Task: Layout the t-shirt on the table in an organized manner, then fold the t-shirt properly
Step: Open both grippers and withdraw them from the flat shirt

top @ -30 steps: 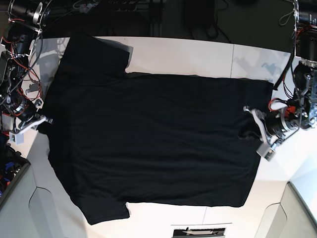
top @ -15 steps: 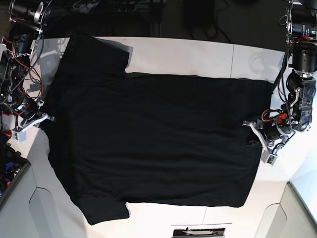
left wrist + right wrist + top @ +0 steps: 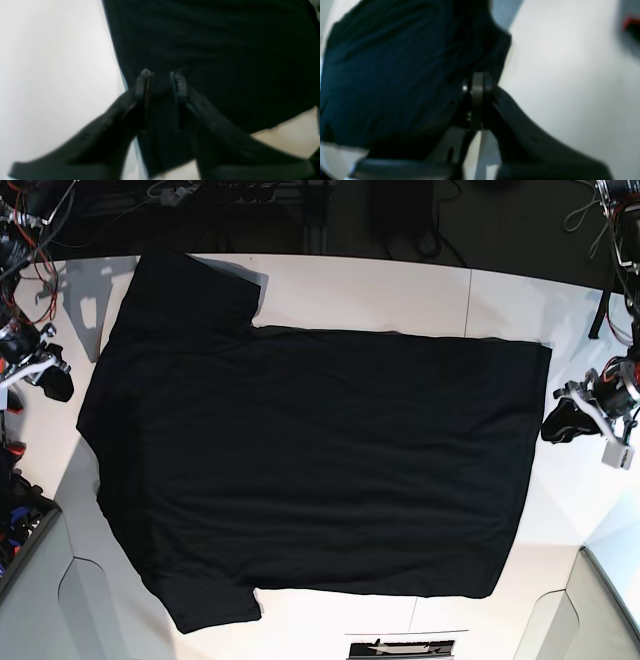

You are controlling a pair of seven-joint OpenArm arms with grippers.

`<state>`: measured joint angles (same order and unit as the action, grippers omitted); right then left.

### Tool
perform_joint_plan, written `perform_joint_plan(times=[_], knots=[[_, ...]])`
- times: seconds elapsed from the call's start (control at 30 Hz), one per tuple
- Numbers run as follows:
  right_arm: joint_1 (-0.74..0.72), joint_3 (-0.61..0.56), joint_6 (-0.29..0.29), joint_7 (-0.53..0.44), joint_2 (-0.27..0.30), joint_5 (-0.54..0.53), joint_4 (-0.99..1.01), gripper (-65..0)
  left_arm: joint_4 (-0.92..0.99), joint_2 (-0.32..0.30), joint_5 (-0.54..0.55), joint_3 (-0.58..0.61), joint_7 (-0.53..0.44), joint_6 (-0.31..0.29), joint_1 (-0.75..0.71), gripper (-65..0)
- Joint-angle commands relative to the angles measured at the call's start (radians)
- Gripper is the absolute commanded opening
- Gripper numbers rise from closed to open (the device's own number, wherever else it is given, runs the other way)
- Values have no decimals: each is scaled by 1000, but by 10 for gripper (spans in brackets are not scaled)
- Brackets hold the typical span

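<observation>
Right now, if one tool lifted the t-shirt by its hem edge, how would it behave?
Probably floppy: the t-shirt lies flat and thin on the table, so the rest would likely drape and drag. It seems light, and may slide easily on that smooth white surface.

my left gripper (image 3: pixel 161 77) ends in two long black curved fingers (image 3: pixel 107 130), matte and slightly textured, each tipped with a narrow ribbed pad. my right gripper (image 3: pixel 480 82) has the same black curved fingers, with a greyish pad edge and a small shiny screw head beside it. from the base view my wrists are white and dark grey housings, with red and black cables looping along my arms on both sides.
</observation>
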<state>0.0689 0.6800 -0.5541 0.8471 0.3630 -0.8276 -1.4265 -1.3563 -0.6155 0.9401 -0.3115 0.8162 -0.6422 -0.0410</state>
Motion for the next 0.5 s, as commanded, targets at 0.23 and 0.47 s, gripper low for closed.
perform_joint_plan(times=[0.23, 0.47], knots=[[206, 24, -32, 18, 16, -101, -26, -459, -15, -19, 52, -13, -2, -29, -104, -374], [267, 19, -40, 21, -38, -120, -26, -376, -15, -10, 70, -14, -4, -36, -126, -340]])
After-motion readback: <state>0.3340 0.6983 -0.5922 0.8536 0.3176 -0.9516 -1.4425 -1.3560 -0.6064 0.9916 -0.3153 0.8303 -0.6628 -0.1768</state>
